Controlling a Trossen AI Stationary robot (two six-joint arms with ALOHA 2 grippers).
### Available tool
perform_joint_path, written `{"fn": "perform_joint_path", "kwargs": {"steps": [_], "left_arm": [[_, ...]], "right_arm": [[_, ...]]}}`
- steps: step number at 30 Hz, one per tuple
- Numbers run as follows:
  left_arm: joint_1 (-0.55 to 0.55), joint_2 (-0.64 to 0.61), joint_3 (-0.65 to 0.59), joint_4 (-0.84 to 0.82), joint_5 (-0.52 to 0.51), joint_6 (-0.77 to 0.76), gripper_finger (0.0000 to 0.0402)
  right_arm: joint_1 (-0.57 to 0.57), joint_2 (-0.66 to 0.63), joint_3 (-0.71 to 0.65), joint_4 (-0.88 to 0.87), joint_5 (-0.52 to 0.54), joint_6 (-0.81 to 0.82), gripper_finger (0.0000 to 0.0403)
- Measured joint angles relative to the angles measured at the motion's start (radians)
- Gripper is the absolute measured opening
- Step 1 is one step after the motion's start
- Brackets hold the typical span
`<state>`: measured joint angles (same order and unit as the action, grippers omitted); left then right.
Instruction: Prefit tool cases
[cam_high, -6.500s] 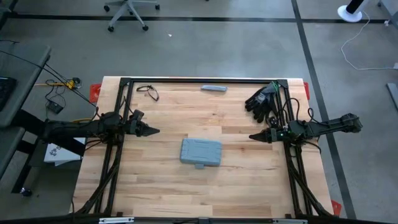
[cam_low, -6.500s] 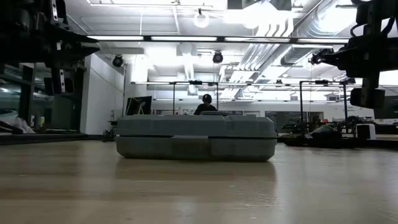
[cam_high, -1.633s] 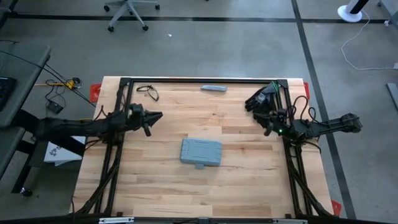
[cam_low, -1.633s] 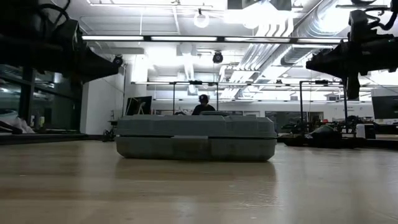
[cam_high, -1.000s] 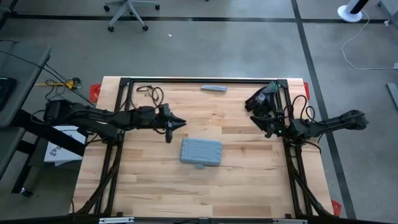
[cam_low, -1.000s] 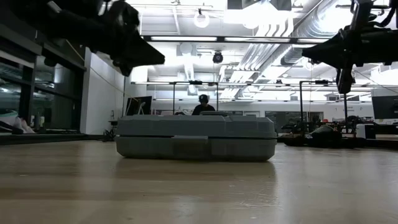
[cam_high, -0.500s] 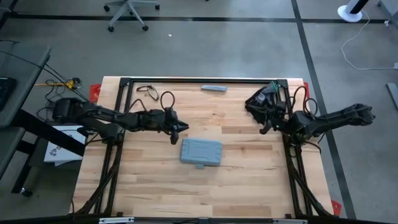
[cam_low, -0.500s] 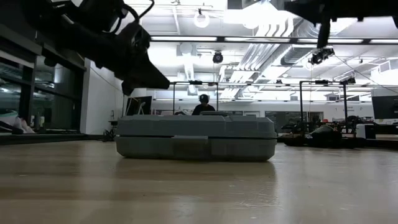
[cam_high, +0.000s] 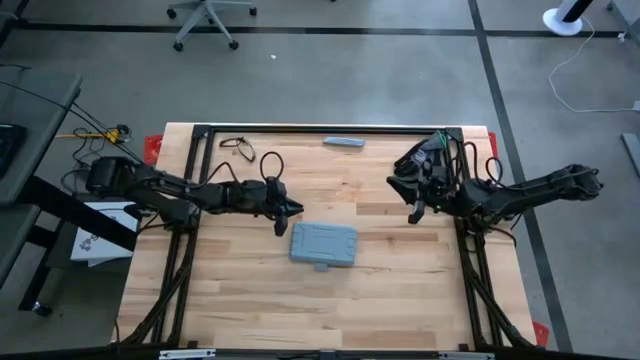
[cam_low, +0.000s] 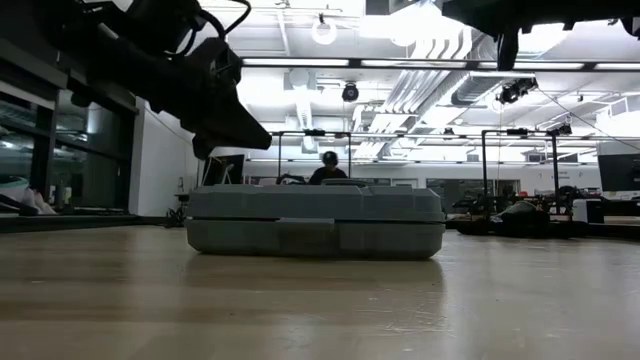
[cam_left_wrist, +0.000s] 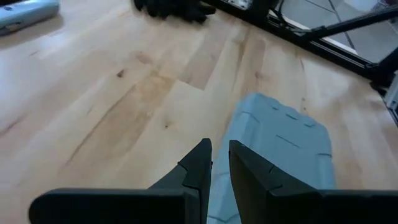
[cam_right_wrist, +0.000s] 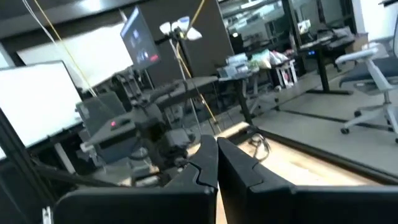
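Observation:
The blue-grey tool case (cam_high: 323, 245) lies shut and flat on the wooden table, its latch tab (cam_low: 306, 236) facing the near edge; the left wrist view shows its ribbed lid (cam_left_wrist: 280, 149). My left gripper (cam_high: 298, 212) hovers just off the case's far left corner, slanting down, with a narrow gap between its fingers (cam_left_wrist: 219, 149) and nothing in it. In the low view it hangs above the case's left end (cam_low: 262, 145). My right gripper (cam_high: 412, 214) is shut and raised high to the right of the case, near the gloves, pointing about level across the table (cam_right_wrist: 217, 146).
Black gloves (cam_high: 420, 160) lie at the far right by the frame rail. A slim grey bar (cam_high: 344, 142) and a dark loop of cable or glasses (cam_high: 238, 147) lie at the far edge. A person (cam_low: 328, 170) sits in the room behind. Bare wood surrounds the case.
My left gripper has sunk and edged toward the table's middle, closing in on the case's far left corner, rolling a little. My right gripper has risen, nearly leaving the top of the low view, moved toward the far edge, and rolled. The case has stayed put.

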<state>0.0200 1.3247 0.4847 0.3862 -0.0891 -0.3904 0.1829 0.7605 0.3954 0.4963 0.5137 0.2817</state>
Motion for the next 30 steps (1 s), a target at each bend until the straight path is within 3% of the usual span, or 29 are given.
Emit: {"fn": "perform_joint_path", "kwargs": {"steps": [13, 18, 22, 26, 30], "left_arm": [[-0.065, 0.0, 0.0, 0.003, -0.123, -0.029, 0.0048], [-0.086, 0.0, 0.0, 0.003, -0.124, -0.031, 0.0048], [-0.108, 0.0, 0.0, 0.003, -0.143, -0.03, 0.0048], [-0.131, 0.012, 0.0, 0.01, -0.195, -0.029, 0.0048], [-0.149, 0.047, 0.0, 0.022, -0.243, -0.051, 0.0048]], "right_arm": [[0.001, -0.001, 0.001, 0.001, -0.027, 0.148, 0.0], [0.001, 0.0, 0.001, 0.001, -0.08, 0.163, 0.0], [0.001, 0.015, 0.001, 0.007, -0.187, 0.164, 0.0], [0.004, 0.095, 0.001, 0.01, -0.281, 0.184, 0.0], [0.006, 0.26, 0.001, 0.007, -0.208, 0.258, 0.0]]}}
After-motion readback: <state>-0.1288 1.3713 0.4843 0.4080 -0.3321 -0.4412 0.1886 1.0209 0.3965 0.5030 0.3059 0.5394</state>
